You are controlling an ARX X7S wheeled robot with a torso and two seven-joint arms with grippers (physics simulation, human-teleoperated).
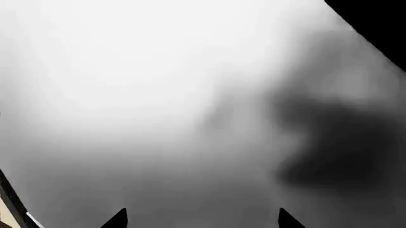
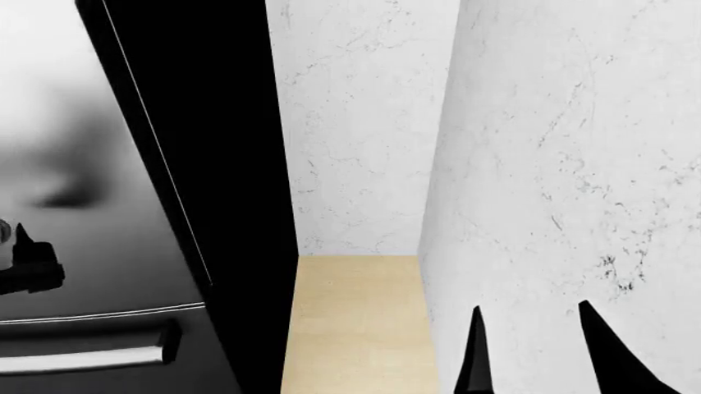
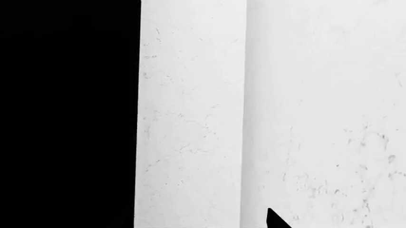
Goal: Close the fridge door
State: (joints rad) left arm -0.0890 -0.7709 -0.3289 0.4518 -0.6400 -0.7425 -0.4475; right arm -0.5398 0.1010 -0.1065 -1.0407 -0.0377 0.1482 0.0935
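Note:
The fridge door [image 2: 77, 123] fills the head view's left with its glossy, reflective outer face; a thin pale edge line separates it from the black fridge side [image 2: 235, 164]. No vertical handle shows. My left gripper [image 2: 25, 264] is at the far left, right against that face. The left wrist view holds only the blurred grey door face [image 1: 159, 95], with my left gripper [image 1: 203, 221] open, its two dark fingertips [image 1: 117, 219] wide apart and empty. My right gripper [image 2: 537, 353] hangs open by the white wall, holding nothing; only one of its fingertips [image 3: 276, 219] shows in the right wrist view.
Below the door is a black drawer front with a horizontal bar handle [image 2: 88, 357]. A narrow gap with pale wooden floor [image 2: 356, 320] runs between the fridge side and a white marbled wall [image 2: 570, 164]. Another marbled wall [image 2: 362, 123] closes the gap behind.

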